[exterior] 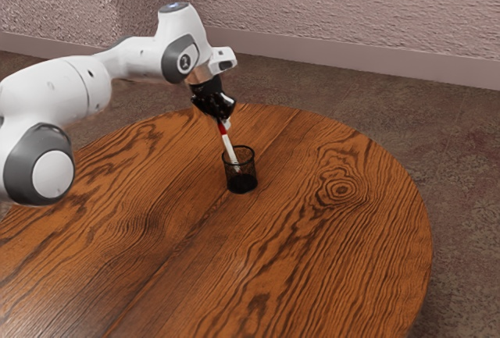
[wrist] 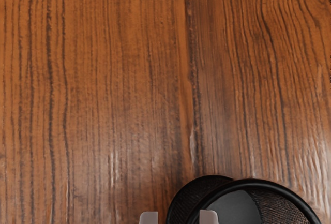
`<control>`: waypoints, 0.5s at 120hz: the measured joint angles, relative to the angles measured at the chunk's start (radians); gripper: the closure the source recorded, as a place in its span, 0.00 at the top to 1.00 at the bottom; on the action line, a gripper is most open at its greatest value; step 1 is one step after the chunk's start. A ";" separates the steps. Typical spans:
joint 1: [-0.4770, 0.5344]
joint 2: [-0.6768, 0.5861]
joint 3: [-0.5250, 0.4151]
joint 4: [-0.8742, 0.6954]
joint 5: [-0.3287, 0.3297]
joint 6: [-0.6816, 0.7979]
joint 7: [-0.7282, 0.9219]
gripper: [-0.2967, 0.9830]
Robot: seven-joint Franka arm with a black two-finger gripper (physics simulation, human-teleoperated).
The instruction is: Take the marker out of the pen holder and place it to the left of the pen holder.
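Here's the gripper, partly open, nothing clasped, at the red end of the marker, which leans inside the pen holder! An off-centre squeeze could let it slip; a slanted pull might topple the pen holder.

No text, label, brand or number can be read. A small round black-and-white mark is borne on the gray joint cap near the far end of the white arm, as seen in the exterior view; it is too small to be made out as a letter, figure or sign.
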 joint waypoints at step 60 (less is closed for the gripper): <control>0.010 -0.045 0.095 0.064 0.046 0.014 -0.015 0.15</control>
